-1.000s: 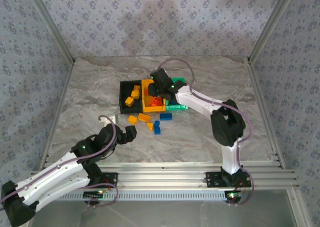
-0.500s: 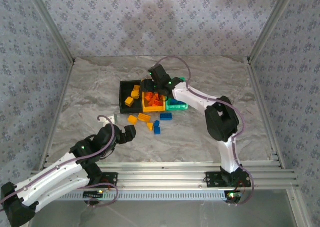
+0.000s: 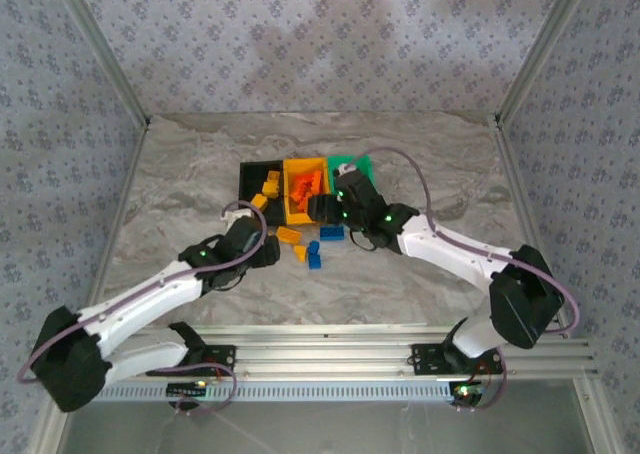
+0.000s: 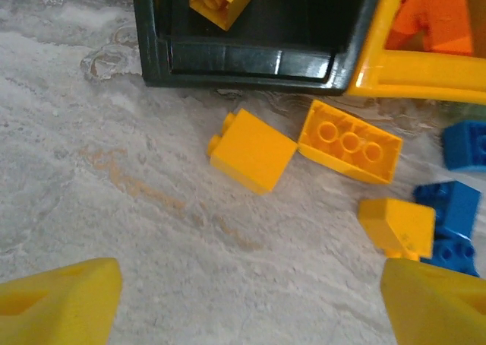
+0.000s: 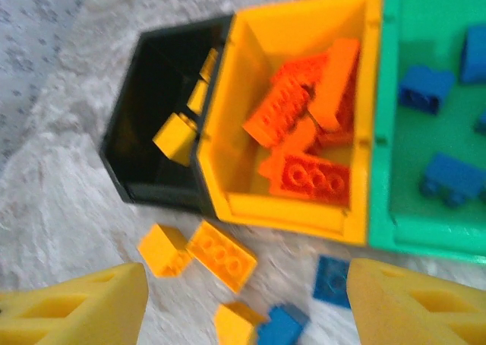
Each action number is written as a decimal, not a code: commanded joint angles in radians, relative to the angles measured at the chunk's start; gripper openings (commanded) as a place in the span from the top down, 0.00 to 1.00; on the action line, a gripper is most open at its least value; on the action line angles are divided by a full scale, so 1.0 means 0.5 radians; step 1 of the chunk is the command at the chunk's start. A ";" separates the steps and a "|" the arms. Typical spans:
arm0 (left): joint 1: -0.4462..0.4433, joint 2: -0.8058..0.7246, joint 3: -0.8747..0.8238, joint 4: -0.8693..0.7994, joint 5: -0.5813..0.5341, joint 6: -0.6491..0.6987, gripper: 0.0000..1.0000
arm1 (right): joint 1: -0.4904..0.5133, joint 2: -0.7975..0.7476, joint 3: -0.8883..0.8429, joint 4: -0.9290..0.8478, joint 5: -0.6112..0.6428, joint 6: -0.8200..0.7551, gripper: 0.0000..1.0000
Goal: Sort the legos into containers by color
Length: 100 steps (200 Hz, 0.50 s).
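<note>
Left gripper (image 4: 247,299) and right gripper (image 5: 243,303) swung toward loose yellow, blue legos (image 4: 253,150), gaping empty.

Top external: fixed high behind the arm bases at 6 o'clock, facing down and forward over the whole desk (image 3: 180,174). The three bins (image 3: 286,192) sit small at mid-frame.

Left wrist: near the desk, looking down at a steep slant. The black bin (image 4: 243,60) has its front wall at 12 o'clock.

Right wrist: higher, tilted forward, taking in the black bin, yellow-orange bin (image 5: 292,208) and green bin (image 5: 395,144).

Both wrist views share the black bin's front wall and the loose yellow bricks (image 4: 253,149) in front of it.
</note>
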 commanded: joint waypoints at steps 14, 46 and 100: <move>0.098 0.277 0.062 0.238 0.069 0.169 0.21 | 0.002 -0.192 -0.184 0.008 0.095 0.075 0.28; 0.154 0.453 0.126 0.344 0.041 0.247 0.25 | -0.004 -0.307 -0.273 -0.003 0.123 0.083 0.28; 0.191 0.715 0.231 0.419 -0.014 0.312 0.24 | -0.011 -0.407 -0.323 -0.008 0.151 0.080 0.27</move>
